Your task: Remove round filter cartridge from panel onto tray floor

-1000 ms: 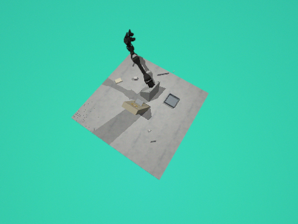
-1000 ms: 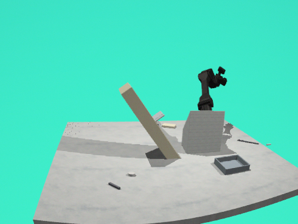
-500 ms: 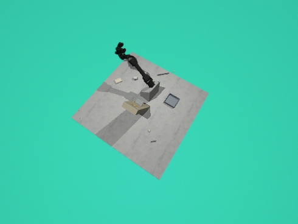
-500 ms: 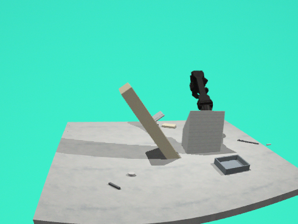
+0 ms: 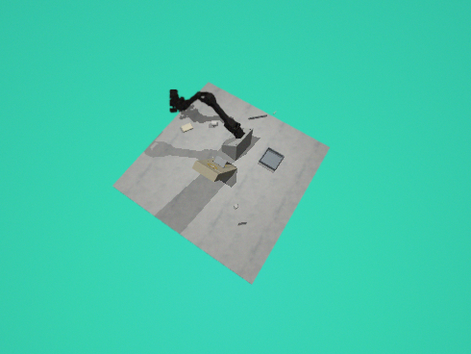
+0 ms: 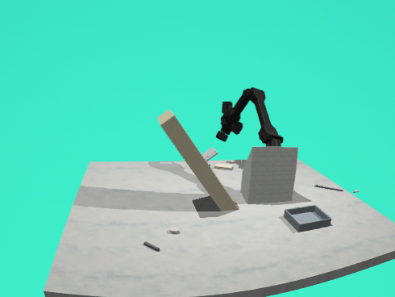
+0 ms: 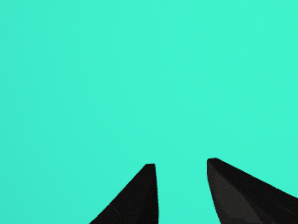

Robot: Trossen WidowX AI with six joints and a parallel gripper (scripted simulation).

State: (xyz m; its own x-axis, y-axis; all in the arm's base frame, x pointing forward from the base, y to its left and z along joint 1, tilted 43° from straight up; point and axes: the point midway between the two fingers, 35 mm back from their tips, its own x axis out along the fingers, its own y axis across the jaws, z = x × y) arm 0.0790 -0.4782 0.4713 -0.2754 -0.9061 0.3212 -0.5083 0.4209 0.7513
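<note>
The tan service panel [image 5: 208, 171] [image 6: 197, 165] leans tilted on the grey table, in front of the arm's grey pedestal [image 5: 238, 146] [image 6: 268, 173]. The cartridge is too small to make out on its face in the top view, and the face is turned away in the exterior view. My gripper [image 5: 172, 102] [image 6: 222, 135] [image 7: 181, 169] hangs in the air high behind the panel, well clear of it. Its fingers are drawn close together with a narrow gap and nothing between them. The wrist view shows only my fingertips and the teal background. The grey tray [image 5: 270, 149] [image 6: 308, 225] lies on the table beside the pedestal.
A cream block [image 5: 186, 127] [image 6: 223, 166] lies behind the panel. A white disc [image 5: 235, 207] [image 6: 174, 231] and a short dark bar [image 5: 242, 223] [image 6: 151, 246] lie near the front. A thin rod [image 5: 258, 116] [image 6: 328, 188] lies at the far side.
</note>
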